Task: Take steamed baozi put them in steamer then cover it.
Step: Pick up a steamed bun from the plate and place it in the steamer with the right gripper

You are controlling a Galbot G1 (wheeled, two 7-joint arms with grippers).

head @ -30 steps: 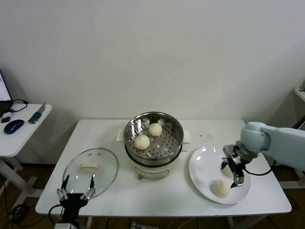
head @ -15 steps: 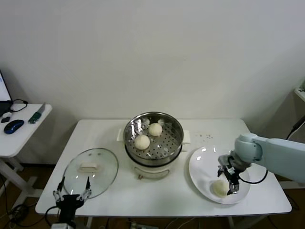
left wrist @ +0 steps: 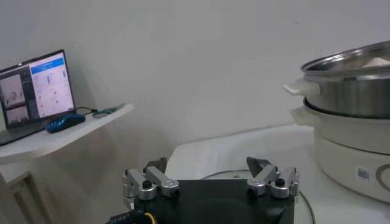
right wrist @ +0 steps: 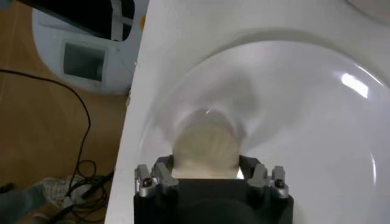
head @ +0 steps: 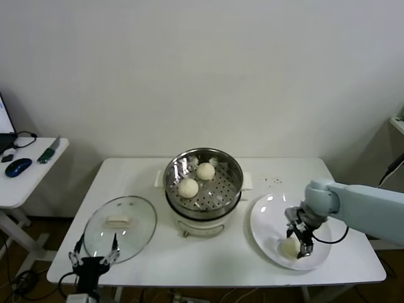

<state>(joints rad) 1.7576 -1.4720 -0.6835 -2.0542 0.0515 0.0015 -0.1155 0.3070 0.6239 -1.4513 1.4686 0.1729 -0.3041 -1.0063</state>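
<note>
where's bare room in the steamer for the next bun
Two baozi fill the steamer's far-left part. Its perforated floor toward the plate and front rim is bare. The right gripper closes around the bun on the plate.

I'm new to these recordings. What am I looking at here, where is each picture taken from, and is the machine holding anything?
A two-armed robot works at a white table. One camera looks down from its head; one sits on each wrist. The steamer holds two baozi; its glass cover lies on the table. The right end effector has its fingers either side of the last baozi on the white plate, closing on it but not yet holding it. The left end effector waits open, holding nothing, at the table edge by the cover.
</note>
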